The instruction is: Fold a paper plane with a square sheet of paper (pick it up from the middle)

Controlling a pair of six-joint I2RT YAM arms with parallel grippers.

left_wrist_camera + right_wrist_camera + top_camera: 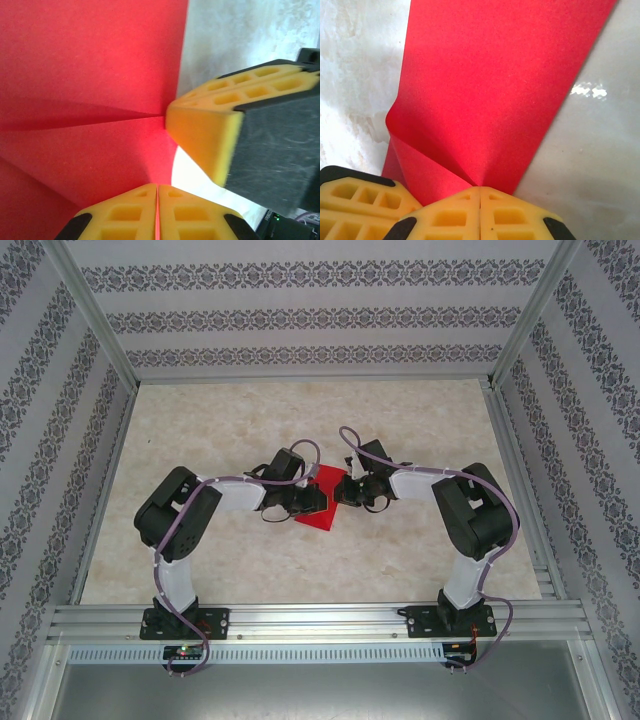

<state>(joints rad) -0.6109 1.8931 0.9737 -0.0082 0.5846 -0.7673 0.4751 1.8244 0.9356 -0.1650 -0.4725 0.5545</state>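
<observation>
From above, the left arm (185,510) reached in from the left and the right arm (470,515) from the right, and their wrists met near the middle of the pale marbled table (200,430). The square sheet of paper (318,515) lay between and just under them. A red corner showed toward the near edge, and more red showed between the gripper bodies and beyond them toward the far side. Fingertips could not be made out from that height.

The left wrist camera gave the close detail. The left gripper (157,200) had its yellow pads pressed flat together with a thin red edge of the sheet pinched between them. Above them, a shadowed ridge ran across the paper from the left to a point at the sheet's right edge. A yellow finger of the other gripper met that point.

The right wrist camera showed the right gripper (480,200) with its pads likewise closed tight on the sheet. The red paper fanned upward from the pinch, with a fold buckling out on the left side. The left gripper's yellow finger sat at the bottom left, touching or nearly touching the paper. Whether the sheet was raised off the table could not be told.

Around the workspace stood patterned walls (300,320), and an aluminium rail (320,620) carried the bases. Purple cables (235,480) ran along the arms.

Count: one red sheet, two arms, two grippers, both clamped on it.
</observation>
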